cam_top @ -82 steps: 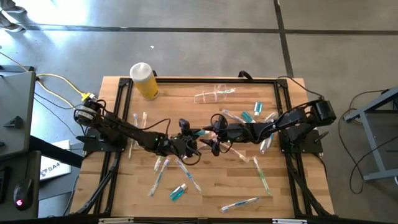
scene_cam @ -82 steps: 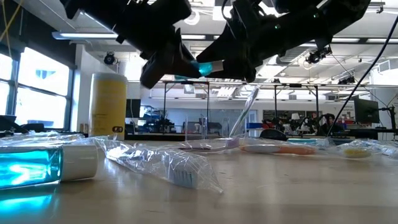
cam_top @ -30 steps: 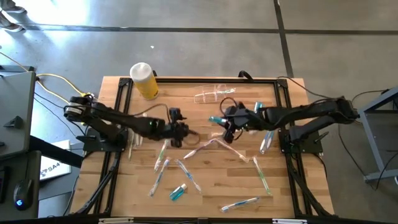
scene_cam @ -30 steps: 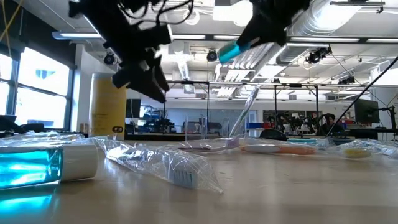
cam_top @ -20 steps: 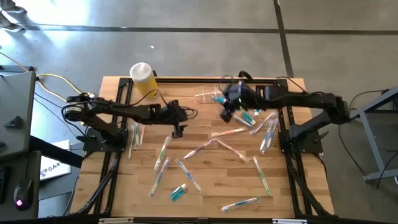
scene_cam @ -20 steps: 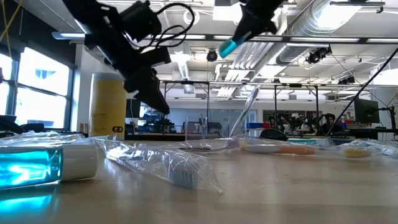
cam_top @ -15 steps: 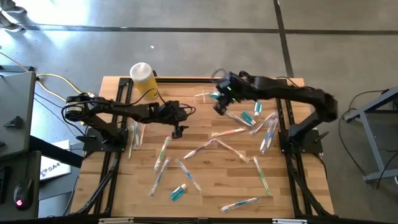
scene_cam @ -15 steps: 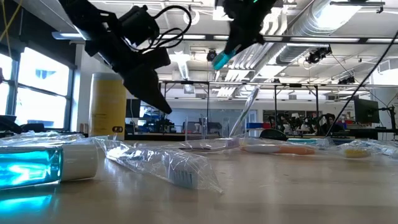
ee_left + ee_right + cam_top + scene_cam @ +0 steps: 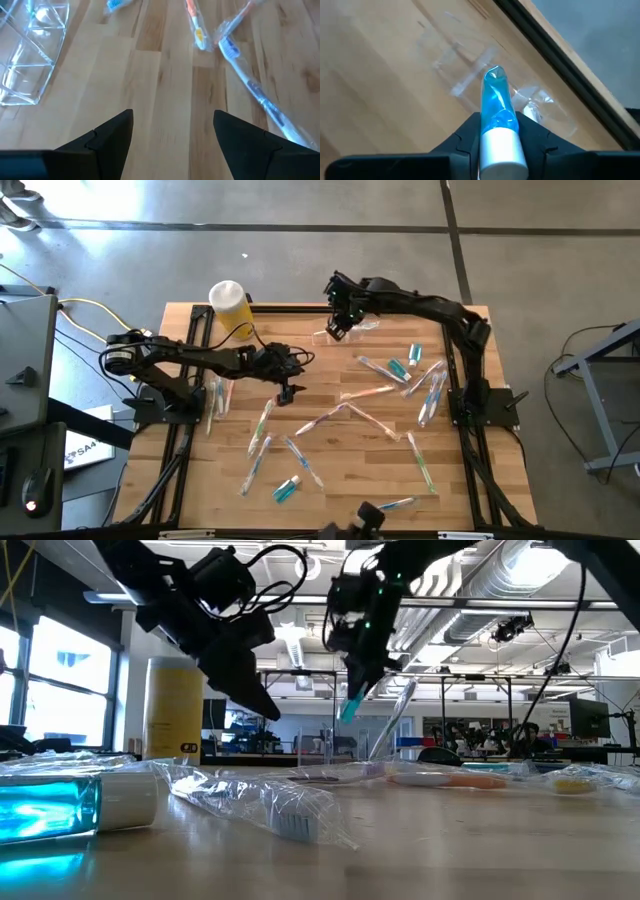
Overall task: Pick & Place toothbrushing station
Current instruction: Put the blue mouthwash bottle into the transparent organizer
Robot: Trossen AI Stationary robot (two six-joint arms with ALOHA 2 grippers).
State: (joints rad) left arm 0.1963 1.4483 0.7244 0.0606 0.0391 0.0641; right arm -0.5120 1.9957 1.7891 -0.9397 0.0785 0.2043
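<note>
Toothpaste, a little teal tube (image 9: 498, 122) with a white cap, sits clamped in the right gripper (image 9: 340, 318), raised above the far edge of the surface (image 9: 330, 485) and just over the clear holder there. The left gripper (image 9: 287, 387) hovers empty with its fingers apart, near the middle of the surface. Around them many toothbrushes (image 9: 263, 416) lie scattered, with more tubes (image 9: 287, 489) near the front edge and by the right arm. Judging by that, the job is at an early stage: one tube about to be delivered, nearly everything else left.
</note>
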